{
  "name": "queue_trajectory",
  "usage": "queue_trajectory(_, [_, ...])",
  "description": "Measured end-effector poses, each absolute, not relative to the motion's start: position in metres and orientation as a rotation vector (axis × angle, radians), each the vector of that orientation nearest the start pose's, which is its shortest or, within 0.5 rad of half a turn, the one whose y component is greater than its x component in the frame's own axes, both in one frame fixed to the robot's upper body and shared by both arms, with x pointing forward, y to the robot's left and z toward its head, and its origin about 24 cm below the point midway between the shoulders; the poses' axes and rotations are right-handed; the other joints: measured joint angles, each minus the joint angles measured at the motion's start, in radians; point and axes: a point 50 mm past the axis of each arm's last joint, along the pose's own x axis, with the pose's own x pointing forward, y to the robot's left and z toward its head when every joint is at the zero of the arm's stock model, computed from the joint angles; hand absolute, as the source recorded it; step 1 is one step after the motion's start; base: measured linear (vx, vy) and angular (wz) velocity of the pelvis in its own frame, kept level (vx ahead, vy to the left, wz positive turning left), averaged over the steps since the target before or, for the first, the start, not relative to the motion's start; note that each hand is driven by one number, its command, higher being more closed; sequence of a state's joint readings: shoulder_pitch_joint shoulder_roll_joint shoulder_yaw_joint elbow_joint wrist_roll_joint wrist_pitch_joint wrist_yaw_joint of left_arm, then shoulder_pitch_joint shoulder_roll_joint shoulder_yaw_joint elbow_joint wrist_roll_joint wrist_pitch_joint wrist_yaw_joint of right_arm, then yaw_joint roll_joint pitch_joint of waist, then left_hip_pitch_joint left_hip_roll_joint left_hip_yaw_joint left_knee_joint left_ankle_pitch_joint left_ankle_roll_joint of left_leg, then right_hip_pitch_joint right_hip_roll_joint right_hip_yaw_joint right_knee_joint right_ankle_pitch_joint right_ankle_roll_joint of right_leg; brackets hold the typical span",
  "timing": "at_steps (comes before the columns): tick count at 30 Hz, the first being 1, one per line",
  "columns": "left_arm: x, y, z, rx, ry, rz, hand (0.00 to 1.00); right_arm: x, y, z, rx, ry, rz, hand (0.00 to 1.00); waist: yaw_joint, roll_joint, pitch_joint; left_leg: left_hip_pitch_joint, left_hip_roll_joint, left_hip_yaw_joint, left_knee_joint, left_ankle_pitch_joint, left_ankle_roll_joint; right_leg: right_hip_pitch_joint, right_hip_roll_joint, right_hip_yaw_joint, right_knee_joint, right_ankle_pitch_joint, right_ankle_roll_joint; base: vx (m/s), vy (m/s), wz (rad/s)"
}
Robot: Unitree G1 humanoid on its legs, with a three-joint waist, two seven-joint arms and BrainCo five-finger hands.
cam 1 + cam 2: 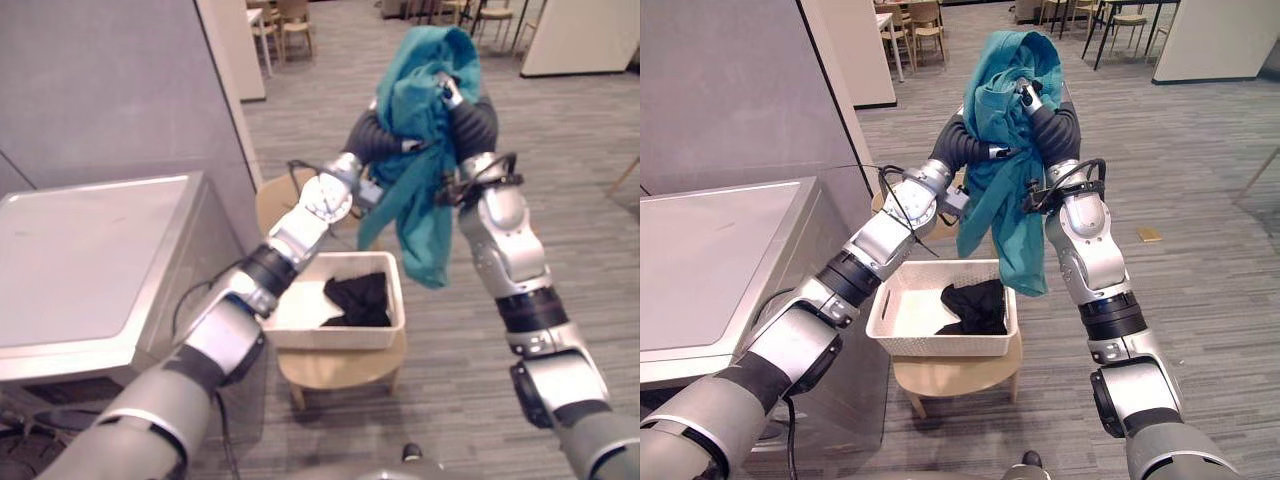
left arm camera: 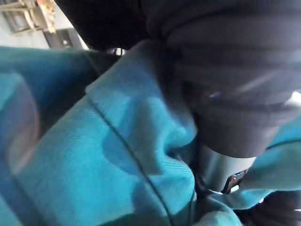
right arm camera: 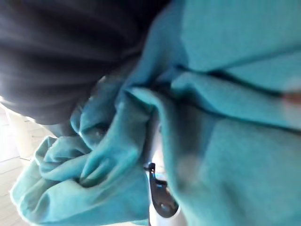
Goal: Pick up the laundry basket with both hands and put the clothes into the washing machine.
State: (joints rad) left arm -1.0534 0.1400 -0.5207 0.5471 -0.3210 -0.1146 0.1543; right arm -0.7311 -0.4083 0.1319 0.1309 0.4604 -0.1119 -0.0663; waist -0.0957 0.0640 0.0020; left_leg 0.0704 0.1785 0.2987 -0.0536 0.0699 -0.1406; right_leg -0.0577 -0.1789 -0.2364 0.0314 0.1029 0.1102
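Observation:
A teal garment [image 1: 420,200] hangs lifted high above the white laundry basket [image 1: 330,335], which rests on a wooden chair [image 1: 340,368]. My right hand [image 1: 472,120] is at the garment's top, fingers [image 1: 1025,92] curled over the bunched cloth. My left hand [image 1: 372,135] reaches into the same cloth from the left, its front buried in the folds. A black garment [image 1: 362,298] lies in the basket's right half. The teal cloth [image 2: 94,165] sits close against the left wrist and, crumpled [image 3: 235,155], against the right wrist. The washing machine [image 1: 80,260] stands at my left.
A grey partition wall [image 1: 120,90] rises behind the washing machine. Wooden chairs and tables [image 1: 285,25] stand far back. Grey plank floor [image 1: 580,120] spreads to the right of the chair.

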Motion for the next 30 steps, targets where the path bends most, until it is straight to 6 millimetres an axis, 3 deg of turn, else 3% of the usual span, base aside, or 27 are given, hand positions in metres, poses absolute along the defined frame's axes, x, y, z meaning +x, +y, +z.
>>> queue_trajectory(8, [0.359, 0.000, 0.230, 0.149, -0.505, -0.489, 1.00, 0.333, -0.165, 0.243, 0.076, -0.654, 0.158, 0.00, 0.005, 0.000, 0.000, 0.000, 0.000, -0.003, 0.000, 0.000, 0.000, 0.002, 0.000, -0.001, 0.000, 0.000, 0.000, 0.00, 0.000, 0.00])
queue_trajectory(11, [0.359, 0.005, 0.238, 0.134, -0.535, -0.477, 1.00, 0.316, -0.186, 0.236, 0.113, -0.682, 0.092, 0.00, 0.005, -0.001, 0.000, -0.001, 0.000, -0.005, 0.000, -0.001, 0.001, 0.002, 0.000, -0.002, 0.000, -0.001, 0.001, 0.00, 0.000, 0.00])
queue_trajectory(14, [0.365, 0.031, 0.247, 0.126, -0.560, -0.400, 1.00, 0.297, -0.217, 0.222, 0.124, -0.686, -0.023, 0.00, 0.001, -0.001, 0.001, -0.001, 0.000, -0.004, 0.000, -0.001, 0.002, 0.002, 0.001, -0.006, 0.001, -0.001, 0.002, 0.00, 0.000, 0.00])
queue_trajectory(16, [0.364, 0.069, 0.260, 0.136, -0.626, -0.297, 1.00, 0.278, -0.257, 0.206, 0.121, -0.668, -0.184, 0.00, -0.001, 0.001, 0.000, 0.002, -0.001, -0.002, 0.000, -0.001, 0.002, 0.003, 0.001, -0.006, 0.002, -0.002, 0.003, 0.00, 0.000, 0.00])
queue_trajectory(19, [0.356, 0.119, 0.267, 0.172, -0.693, -0.171, 1.00, 0.253, -0.295, 0.188, 0.100, -0.632, -0.345, 0.00, -0.002, 0.007, 0.000, 0.002, -0.001, -0.003, 0.000, -0.001, 0.002, 0.003, 0.001, -0.006, 0.002, -0.003, 0.004, 0.00, 0.000, 0.00])
queue_trajectory(21, [0.342, 0.176, 0.262, 0.216, -0.713, -0.017, 1.00, 0.229, -0.319, 0.171, 0.068, -0.583, -0.458, 0.00, -0.002, 0.015, -0.004, 0.003, -0.001, -0.005, 0.000, -0.001, 0.001, 0.007, 0.001, -0.008, 0.002, -0.005, 0.006, 0.00, 0.000, 0.02])
queue_trajectory(22, [0.336, 0.188, 0.260, 0.222, -0.718, 0.018, 1.00, 0.224, -0.324, 0.166, 0.065, -0.566, -0.482, 0.00, -0.002, 0.015, -0.003, 0.004, -0.001, -0.008, 0.000, -0.001, 0.001, 0.009, 0.000, -0.010, 0.002, -0.005, 0.007, 0.00, 0.000, 0.09])
queue_trajectory(24, [0.305, 0.235, 0.249, 0.231, -0.742, 0.172, 1.00, 0.201, -0.334, 0.140, 0.076, -0.485, -0.568, 0.00, -0.001, 0.016, -0.004, 0.010, -0.001, -0.020, -0.001, -0.004, 0.003, 0.022, -0.001, -0.019, 0.002, -0.016, 0.015, 0.00, 0.000, 0.14])
queue_trajectory(25, [0.296, 0.246, 0.246, 0.229, -0.748, 0.215, 1.00, 0.195, -0.334, 0.131, 0.083, -0.459, -0.588, 0.00, -0.001, 0.016, -0.004, 0.012, -0.001, -0.024, -0.001, -0.006, 0.004, 0.026, -0.001, -0.023, 0.002, -0.018, 0.016, 0.00, 0.001, 0.15])
queue_trajectory(27, [0.258, 0.284, 0.229, 0.286, -0.740, 0.378, 1.00, 0.169, -0.328, 0.090, 0.112, -0.316, -0.650, 0.00, 0.002, 0.016, -0.006, 0.013, -0.002, -0.035, 0.000, -0.014, 0.008, 0.035, -0.004, -0.036, -0.001, -0.021, 0.015, 0.00, 0.003, 0.15])
queue_trajectory(28, [0.249, 0.291, 0.224, 0.298, -0.730, 0.417, 1.00, 0.162, -0.325, 0.079, 0.122, -0.274, -0.664, 0.00, 0.006, 0.016, -0.008, 0.011, -0.003, -0.038, 0.000, -0.016, 0.007, 0.036, -0.005, -0.039, -0.001, -0.023, 0.017, 0.01, 0.009, 0.14])
queue_trajectory(30, [0.216, 0.310, 0.193, 0.319, -0.649, 0.587, 1.00, 0.134, -0.309, 0.034, 0.206, -0.108, -0.728, 0.00, 0.030, 0.019, -0.017, 0.009, -0.009, -0.048, -0.001, -0.018, 0.007, 0.042, -0.013, -0.043, -0.001, -0.024, 0.018, 0.02, 0.020, 0.15])
